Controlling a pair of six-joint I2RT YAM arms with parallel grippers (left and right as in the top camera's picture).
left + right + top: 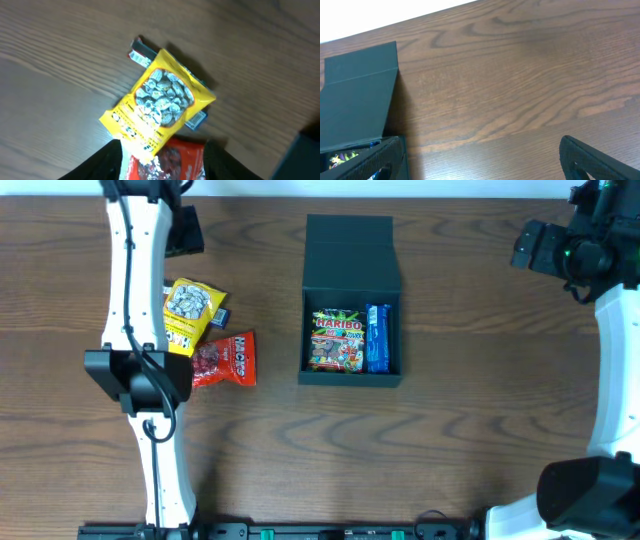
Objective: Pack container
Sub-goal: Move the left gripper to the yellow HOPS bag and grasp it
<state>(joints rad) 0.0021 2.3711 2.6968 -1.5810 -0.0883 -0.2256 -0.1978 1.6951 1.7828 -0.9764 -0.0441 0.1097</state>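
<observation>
Dark teal matte cardboard box, open, on wooden table.
Left hand half open over yellow packet, 9 o'clock of box; right hand spread.

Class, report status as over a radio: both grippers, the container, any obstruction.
Left gripper half open, over yellow packet. Right gripper open, empty. Container lid up, Haribo bag and blue packet inside. Yellow packet lies against red packet.

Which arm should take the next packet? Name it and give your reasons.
Left, most likely. The left gripper hangs half open over the yellow packet, next to the red packet, both on its side of the container. The right gripper is open too, but sits beyond the container, far from both packets.
</observation>
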